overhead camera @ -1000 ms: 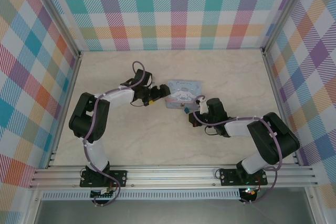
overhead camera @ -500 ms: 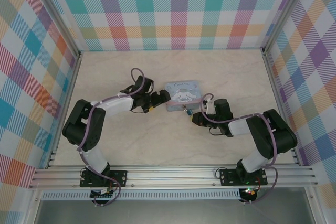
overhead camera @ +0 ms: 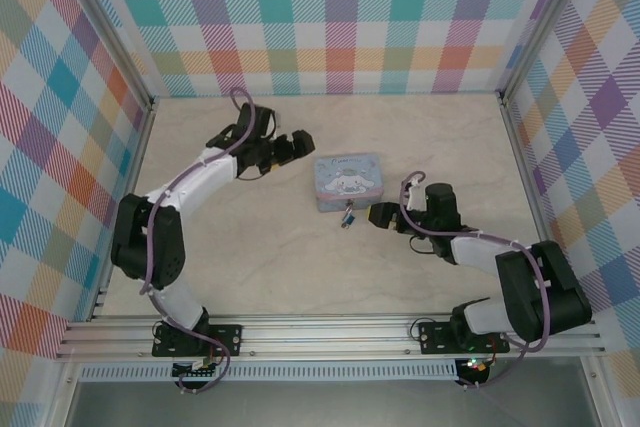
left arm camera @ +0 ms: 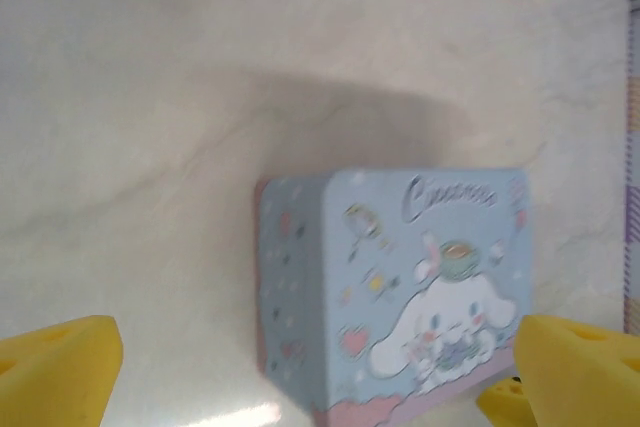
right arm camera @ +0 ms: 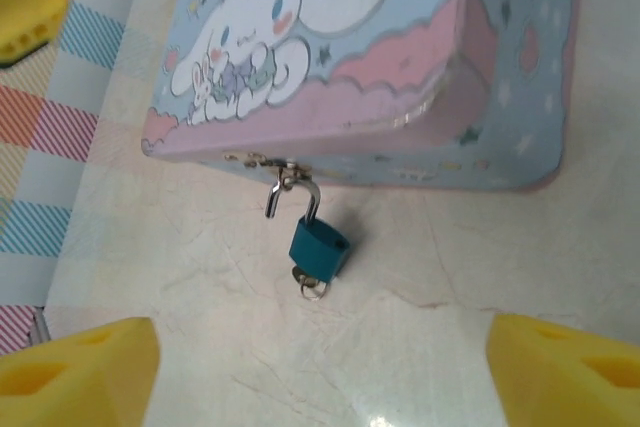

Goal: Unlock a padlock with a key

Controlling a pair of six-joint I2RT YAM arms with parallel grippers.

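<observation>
the right hand (right arm camera: 320,372) had just let go and backed toward 3 o'clock, wide open; the left hand (left arm camera: 320,367), also open, had pulled off to 10 o'clock. the blue padlock (right arm camera: 320,247) hung at the glossy tin (right arm camera: 400,67)'s 6 o'clock edge, thin silver shackle sprung, key (right arm camera: 312,287) lodged underneath: unlocking looked done.

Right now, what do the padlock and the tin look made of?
The padlock has a blue painted body, probably metal; its shackle is bare silvery metal, glinting. The tin is likely thin printed sheet metal, glossy, with a shine along its lid edge.
</observation>
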